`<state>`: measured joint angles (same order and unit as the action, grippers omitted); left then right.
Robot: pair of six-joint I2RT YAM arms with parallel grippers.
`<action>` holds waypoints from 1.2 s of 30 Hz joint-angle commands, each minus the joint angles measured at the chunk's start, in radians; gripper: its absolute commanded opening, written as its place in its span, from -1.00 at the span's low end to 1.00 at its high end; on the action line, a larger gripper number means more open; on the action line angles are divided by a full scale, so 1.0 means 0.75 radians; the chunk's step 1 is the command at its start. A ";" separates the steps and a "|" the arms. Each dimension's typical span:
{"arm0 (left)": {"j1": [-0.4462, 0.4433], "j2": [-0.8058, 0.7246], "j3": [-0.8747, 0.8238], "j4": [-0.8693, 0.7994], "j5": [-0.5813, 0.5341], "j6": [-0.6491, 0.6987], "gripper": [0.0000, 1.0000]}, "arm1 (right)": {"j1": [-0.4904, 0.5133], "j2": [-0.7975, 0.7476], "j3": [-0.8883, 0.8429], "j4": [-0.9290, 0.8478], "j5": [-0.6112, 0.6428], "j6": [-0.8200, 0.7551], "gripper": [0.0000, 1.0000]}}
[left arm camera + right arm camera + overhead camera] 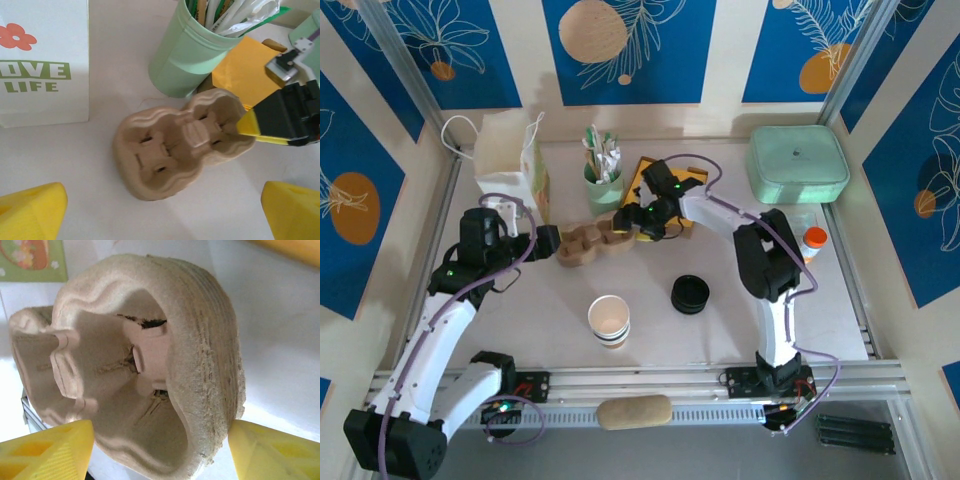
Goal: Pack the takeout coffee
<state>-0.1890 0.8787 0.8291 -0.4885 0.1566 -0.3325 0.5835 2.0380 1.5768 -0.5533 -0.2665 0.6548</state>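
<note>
Brown pulp carrier (588,243) rests on the bench (720,340); right claw (160,452) stands parted astride its end; left claw (162,212) gapes wide and empty beside it.

- paper cup (609,320): white inside, white and dark bands on its side
- lid (690,294), right of the paper cup: black
- carrier (180,150), behind the paper cup: pulp brown
- utensil cup (190,55), farther behind: mint green
- bag (40,60), behind-left: white, green lettering, red-orange flower
</note>
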 commanded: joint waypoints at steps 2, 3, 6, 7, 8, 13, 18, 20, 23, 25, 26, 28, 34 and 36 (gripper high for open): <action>-0.021 -0.002 0.021 0.005 0.004 -0.013 0.99 | 0.093 0.080 0.132 -0.023 -0.069 0.049 0.46; -0.023 -0.002 0.020 0.007 0.004 -0.015 0.99 | 0.104 0.093 0.150 -0.026 -0.074 0.052 0.46; -0.026 0.000 0.015 0.009 0.004 -0.021 0.99 | 0.112 0.097 0.181 -0.059 -0.068 0.031 0.46; -0.029 0.000 0.015 0.007 0.005 -0.021 0.99 | 0.110 0.071 0.169 -0.068 -0.055 0.023 0.46; -0.029 -0.002 0.013 0.008 0.006 -0.021 0.99 | 0.105 0.027 0.141 -0.074 -0.042 0.010 0.46; -0.034 -0.006 0.010 0.009 0.019 -0.029 0.99 | 0.113 -0.254 -0.001 -0.158 0.039 -0.070 0.46; -0.040 -0.007 0.021 0.019 0.041 -0.041 0.99 | 0.199 -0.481 -0.063 -0.408 0.182 -0.200 0.45; -0.043 -0.002 0.029 0.025 0.051 -0.044 0.99 | 0.255 -0.549 -0.071 -0.502 0.229 -0.244 0.45; -0.050 0.007 0.040 0.023 0.064 -0.042 0.99 | 0.341 -0.605 -0.055 -0.629 0.264 -0.284 0.42; -0.055 0.011 0.046 0.021 0.069 -0.039 0.99 | 0.405 -0.610 -0.028 -0.697 0.291 -0.303 0.39; -0.056 0.016 0.050 0.021 0.072 -0.039 0.99 | 0.437 -0.603 -0.010 -0.733 0.312 -0.308 0.37; -0.059 0.022 0.052 0.018 0.074 -0.035 0.99 | 0.504 -0.578 0.020 -0.794 0.355 -0.324 0.33; -0.066 0.023 0.047 0.019 0.072 -0.032 0.99 | 0.615 -0.473 0.065 -0.890 0.472 -0.349 0.23; -0.067 0.021 0.043 0.021 0.071 -0.031 0.99 | 0.629 -0.444 0.075 -0.883 0.466 -0.351 0.18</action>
<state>-0.2279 0.8982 0.8318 -0.4873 0.1913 -0.3439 1.0439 1.6756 1.5978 -1.1549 0.0471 0.4145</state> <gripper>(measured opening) 0.994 0.598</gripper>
